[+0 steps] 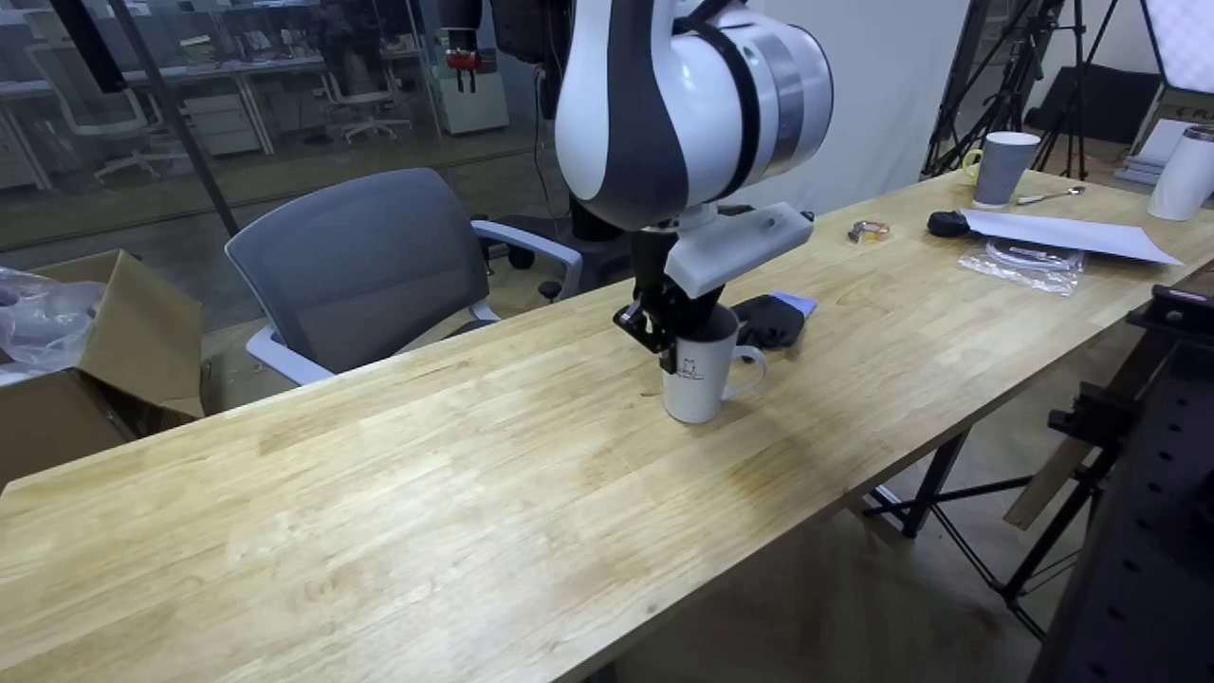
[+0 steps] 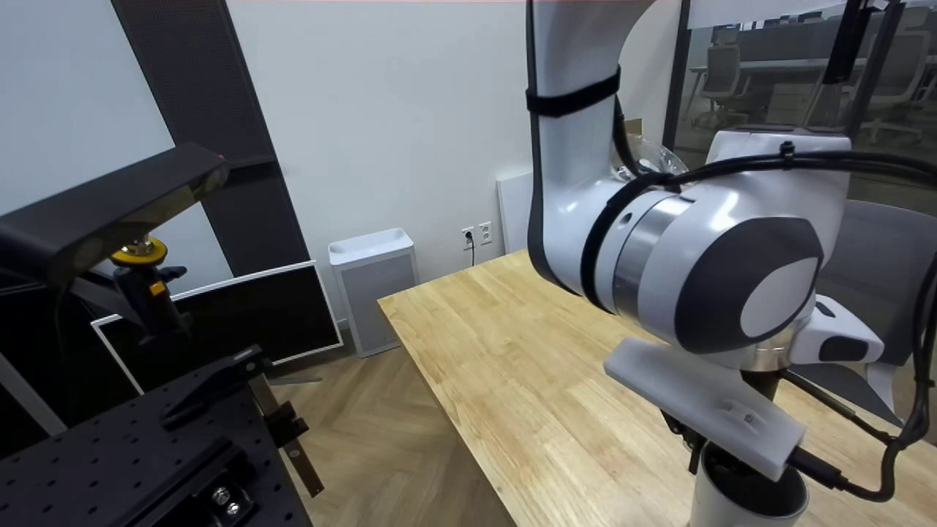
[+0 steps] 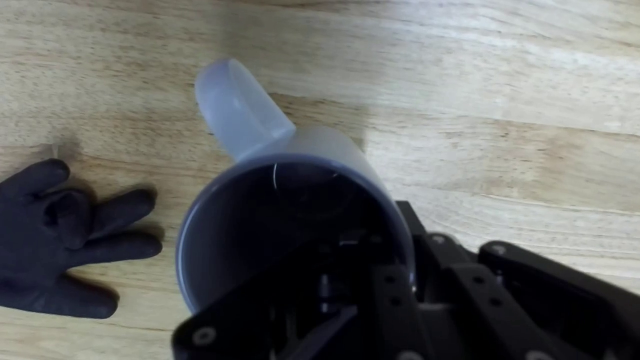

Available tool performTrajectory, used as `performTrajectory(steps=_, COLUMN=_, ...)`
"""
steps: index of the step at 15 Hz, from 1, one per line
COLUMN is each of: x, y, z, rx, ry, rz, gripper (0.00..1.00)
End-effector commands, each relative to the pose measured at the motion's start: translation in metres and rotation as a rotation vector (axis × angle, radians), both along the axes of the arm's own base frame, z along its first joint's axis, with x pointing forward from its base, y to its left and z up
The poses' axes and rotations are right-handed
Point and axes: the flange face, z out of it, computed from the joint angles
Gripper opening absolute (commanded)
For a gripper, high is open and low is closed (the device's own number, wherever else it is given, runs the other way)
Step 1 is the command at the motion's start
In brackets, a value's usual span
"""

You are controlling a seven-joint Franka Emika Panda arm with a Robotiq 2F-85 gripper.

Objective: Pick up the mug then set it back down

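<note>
White mug (image 1: 700, 375): right under the gripper (image 3: 384, 227), one finger down inside its mouth; it leans slightly in an exterior view. Whether its base touches the table, I cannot tell. A small drawing marks its side, the lettering too small to read.
Gripper hold: fingers close together, pinching the mug's wall, one within, one outside.
Mug handle (image 3: 240, 110): sticking out away from the gripper's fingers.
Wooden table (image 1: 379, 531): below the gripper, stretching out to both sides of it.
Pale casing (image 2: 706, 410): bar-shaped, on the wrist just above the gripper.
Panda arm (image 2: 622, 241): above the gripper, in both exterior views.
Dark glove (image 3: 35, 240): lying on the table near the gripper, apart from the mug.
Grey mug (image 1: 1003, 171): upright, well apart from the gripper, with a yellow handle; a spoon (image 1: 1051, 196) just beside it, a white tumbler (image 1: 1181, 175) near.
White sheet (image 1: 1067, 232): away from the gripper, along the table; beside it, a bagged cable (image 1: 1029, 258).
Office chair (image 1: 370, 266): beyond the table edge from the gripper.
Cardboard box (image 1: 142, 332): farther from the gripper than the chair.
</note>
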Motion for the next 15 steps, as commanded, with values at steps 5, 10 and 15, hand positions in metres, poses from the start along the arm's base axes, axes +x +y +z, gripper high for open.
performTrajectory(steps=5, x=0.002, y=-0.002, z=0.004, rx=0.002, ry=-0.005, rz=-0.029, gripper=0.42)
performTrajectory(steps=10, x=0.006, y=-0.01, z=0.013, rx=-0.055, ry=0.022, rz=-0.056, gripper=0.74)
performTrajectory(steps=15, x=0.016, y=-0.015, z=0.035, rx=-0.117, ry=0.059, rz=-0.101, gripper=1.0)
